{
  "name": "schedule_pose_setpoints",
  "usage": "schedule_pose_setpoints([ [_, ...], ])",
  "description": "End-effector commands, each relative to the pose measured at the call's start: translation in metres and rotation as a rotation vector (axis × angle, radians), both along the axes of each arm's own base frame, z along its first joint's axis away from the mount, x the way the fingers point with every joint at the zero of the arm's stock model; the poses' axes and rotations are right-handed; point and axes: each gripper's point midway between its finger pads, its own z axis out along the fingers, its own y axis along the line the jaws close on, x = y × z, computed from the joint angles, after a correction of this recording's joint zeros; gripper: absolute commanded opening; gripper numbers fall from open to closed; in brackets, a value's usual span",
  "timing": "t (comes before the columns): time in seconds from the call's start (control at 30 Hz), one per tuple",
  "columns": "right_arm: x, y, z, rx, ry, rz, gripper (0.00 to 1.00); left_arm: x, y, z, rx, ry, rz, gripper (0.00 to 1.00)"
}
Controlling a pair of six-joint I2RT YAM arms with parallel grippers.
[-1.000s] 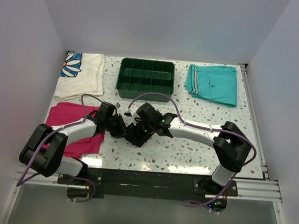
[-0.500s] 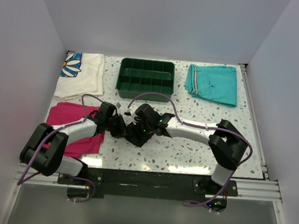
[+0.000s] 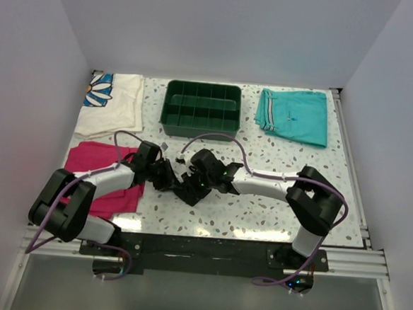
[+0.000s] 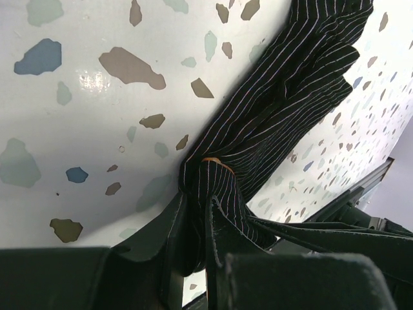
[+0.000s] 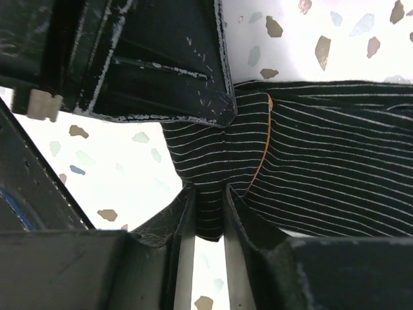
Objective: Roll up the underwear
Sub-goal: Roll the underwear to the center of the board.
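Black striped underwear (image 3: 185, 187) lies bunched at the near middle of the counter (image 3: 259, 208), with the two hands close together at one end. The right hand (image 5: 205, 203) stood wider a second ago and has just nipped shut on a fold beside the orange hem (image 5: 261, 148). The left hand (image 4: 197, 197) stays clenched on the same end. With one end gripped by both hands, the cloth looks ready to be turned, though no roll is formed yet.
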Motion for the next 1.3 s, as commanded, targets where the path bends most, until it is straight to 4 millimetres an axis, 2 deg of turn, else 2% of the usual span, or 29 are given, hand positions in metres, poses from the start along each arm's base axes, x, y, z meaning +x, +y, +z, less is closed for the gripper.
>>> schedule_pose_setpoints([
  [0.0,-0.016,-0.013,-0.015,-0.021,0.07,-0.032,0.13,-0.002,0.0,-0.004,0.013,-0.002,-0.02,0.0],
  [0.1,-0.016,-0.019,-0.024,-0.042,0.085,-0.079,0.06,-0.001,-0.003,-0.001,0.001,-0.006,-0.029,0.01],
  [0.2,-0.02,-0.023,-0.035,-0.05,0.123,-0.115,0.05,0.002,-0.004,0.003,-0.001,-0.014,-0.036,0.13],
  [0.23,-0.021,-0.025,-0.039,-0.056,0.128,-0.124,0.04,0.002,-0.003,0.004,0.002,-0.012,-0.039,0.22],
  [0.33,-0.025,-0.033,-0.048,-0.077,0.158,-0.162,0.0,0.007,-0.002,0.008,0.015,-0.031,-0.031,0.32],
  [0.37,-0.026,-0.038,-0.053,-0.092,0.162,-0.187,0.0,0.008,-0.001,0.009,0.02,-0.035,-0.029,0.33],
  [0.5,-0.028,-0.042,-0.059,-0.09,0.193,-0.215,0.0,0.012,0.001,0.013,0.029,-0.044,-0.019,0.47],
  [0.83,-0.031,-0.043,-0.066,-0.01,0.323,-0.32,0.0,0.021,0.012,0.024,0.068,-0.119,0.023,0.55],
  [1.13,-0.04,-0.059,-0.09,-0.102,0.395,-0.37,0.0,0.014,0.004,0.023,0.005,-0.134,-0.002,0.58],
  [1.27,-0.037,-0.065,-0.093,-0.13,0.379,-0.395,0.0,0.005,0.006,0.017,0.003,-0.108,-0.01,0.57],
])
